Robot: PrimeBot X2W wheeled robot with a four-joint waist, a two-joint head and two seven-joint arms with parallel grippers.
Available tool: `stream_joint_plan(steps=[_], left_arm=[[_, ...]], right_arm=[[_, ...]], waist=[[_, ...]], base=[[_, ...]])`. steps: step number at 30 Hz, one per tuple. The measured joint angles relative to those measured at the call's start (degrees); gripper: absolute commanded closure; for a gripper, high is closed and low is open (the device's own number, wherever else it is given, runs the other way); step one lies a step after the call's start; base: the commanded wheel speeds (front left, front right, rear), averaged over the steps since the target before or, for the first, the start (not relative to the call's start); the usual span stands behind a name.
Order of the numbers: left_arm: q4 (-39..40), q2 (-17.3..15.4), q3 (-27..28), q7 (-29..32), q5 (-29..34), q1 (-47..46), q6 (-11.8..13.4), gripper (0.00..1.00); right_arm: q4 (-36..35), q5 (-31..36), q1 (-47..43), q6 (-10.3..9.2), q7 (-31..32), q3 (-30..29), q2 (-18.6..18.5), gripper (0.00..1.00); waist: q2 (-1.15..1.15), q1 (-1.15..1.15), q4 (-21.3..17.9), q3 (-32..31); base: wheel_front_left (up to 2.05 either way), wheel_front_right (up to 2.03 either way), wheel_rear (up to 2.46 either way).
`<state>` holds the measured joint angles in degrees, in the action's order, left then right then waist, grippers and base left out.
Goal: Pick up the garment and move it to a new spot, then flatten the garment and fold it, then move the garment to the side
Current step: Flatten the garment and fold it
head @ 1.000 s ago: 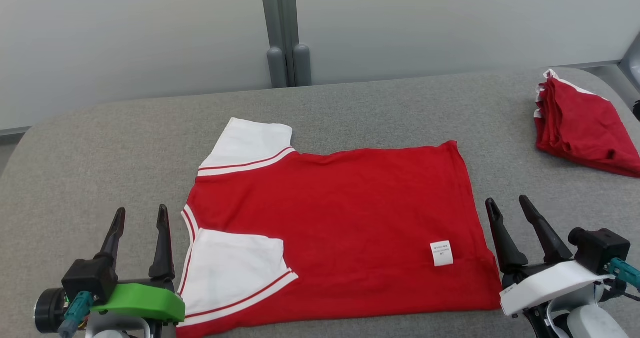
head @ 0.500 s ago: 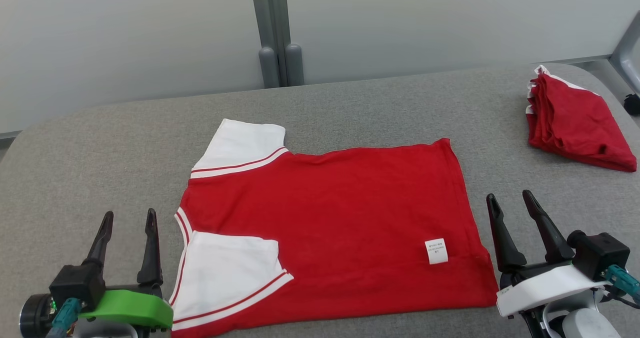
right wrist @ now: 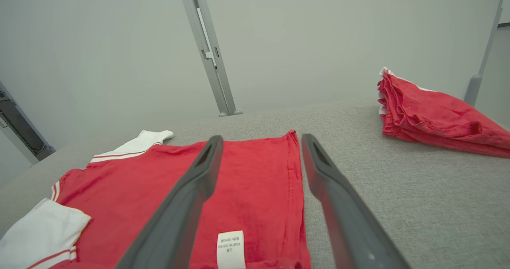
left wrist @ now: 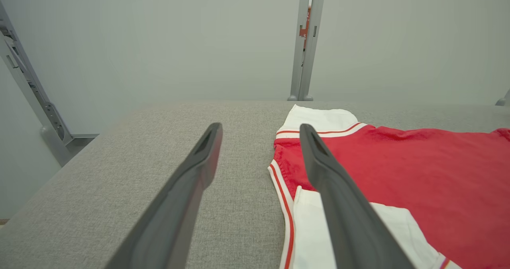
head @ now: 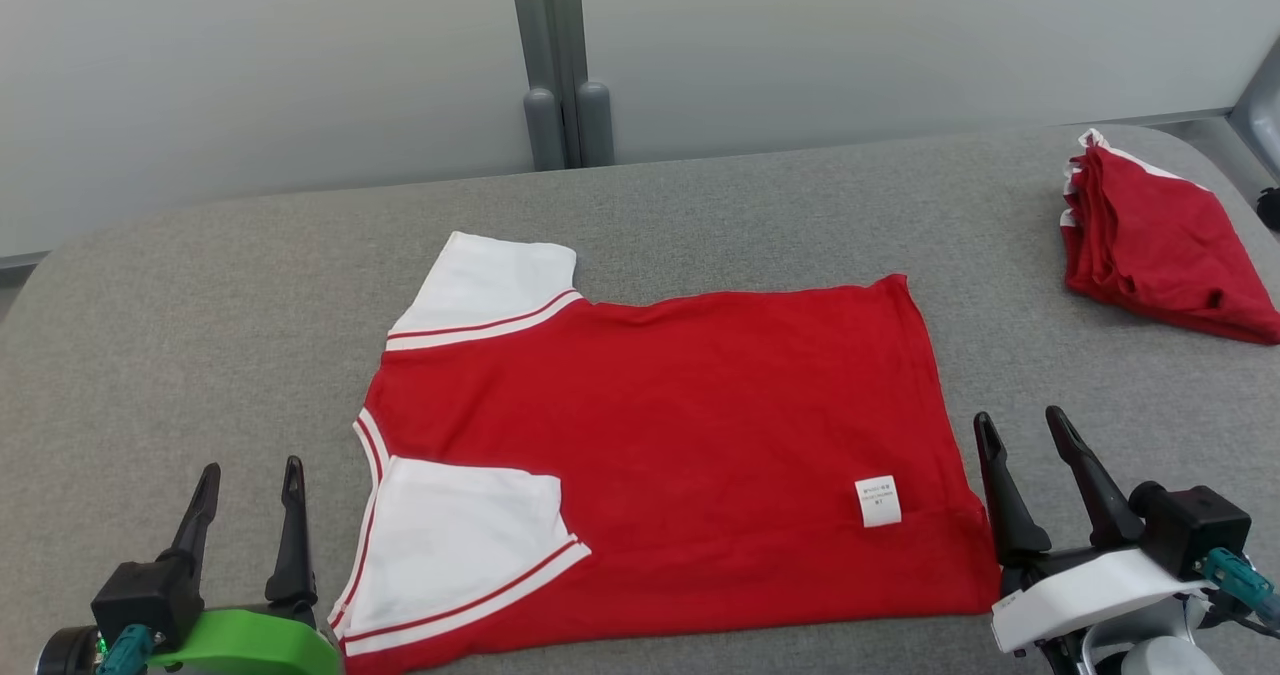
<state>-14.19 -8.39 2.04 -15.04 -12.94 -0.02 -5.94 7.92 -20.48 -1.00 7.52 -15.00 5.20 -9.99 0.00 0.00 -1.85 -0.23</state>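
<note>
The garment is a red T-shirt with white sleeves, spread flat in the middle of the grey table, sleeves to the left and hem to the right. A small white label lies near its hem. My left gripper is open at the lower left, just left of the near sleeve, holding nothing. At the lower right my right gripper stands open beside the hem, also empty. The left wrist view shows the collar edge of the garment past the left gripper. The right wrist view shows the garment under the right gripper.
A pile of folded red clothes sits at the table's far right edge, also seen as the folded clothes in the right wrist view. A grey post stands against the pale wall behind the table. Bare grey cloth surface lies left of and behind the shirt.
Both grippers have drawn back toward the bottom of the head view, the left one more. The shirt lies as before; the camera has shifted slightly.
</note>
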Motion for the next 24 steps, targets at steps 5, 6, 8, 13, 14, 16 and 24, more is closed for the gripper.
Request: stream_joint_plan(steps=[5, 6, 8, 13, 14, 16, 24], left_arm=[[-1.5, -1.1, -0.2, 0.0, 0.9, -2.5, -0.6, 0.00], [-1.6, -1.4, -0.4, 0.0, 1.1, -3.4, -0.6, 0.00], [-2.2, -2.1, -1.0, 0.0, 1.4, -5.9, -0.7, 0.00], [-5.0, -4.8, -3.4, 0.0, 1.5, -14.9, -1.2, 0.00], [-6.0, -5.3, -4.1, 0.2, 1.4, -17.1, -1.2, 0.00], [-7.5, -6.5, -5.8, 0.9, 1.2, -21.0, -1.3, 0.00], [-14.2, -11.2, -16.1, 5.2, -5.7, -37.9, -1.5, 0.00]], right_arm=[[1.9, 0.0, 2.2, 0.00, 0.0, 0.7, -0.8, 0.00], [2.4, 0.0, 3.0, 0.00, 0.0, 0.7, -1.1, 0.00], [3.4, 0.0, 5.2, 0.00, 0.4, 0.8, -1.9, 0.00], [6.2, -0.1, 12.3, 0.00, 2.7, 1.3, -4.4, 0.00], [7.0, -0.1, 14.0, 0.00, 3.3, 1.3, -5.0, 0.00], [8.4, -0.3, 17.2, 0.00, 4.6, 1.5, -5.6, 0.00], [15.8, -1.1, 29.7, 0.00, 9.5, 3.8, -6.4, 0.00]], waist=[[0.00, 0.00, -0.3, 0.7], [0.00, 0.00, -0.4, 0.9], [0.00, 0.00, -0.5, 1.6], [0.00, 0.00, -0.7, 3.9], [0.00, 0.00, -0.7, 4.6], [0.00, 0.00, -0.8, 5.8], [0.00, 0.00, -1.9, 12.1]], base=[[0.00, 0.00, 0.00], [0.00, 0.00, 0.00], [0.00, 0.00, 0.00], [0.00, 0.00, 0.00], [0.00, 0.00, 0.00], [0.00, 0.00, 0.00], [0.00, 0.00, 0.00]])
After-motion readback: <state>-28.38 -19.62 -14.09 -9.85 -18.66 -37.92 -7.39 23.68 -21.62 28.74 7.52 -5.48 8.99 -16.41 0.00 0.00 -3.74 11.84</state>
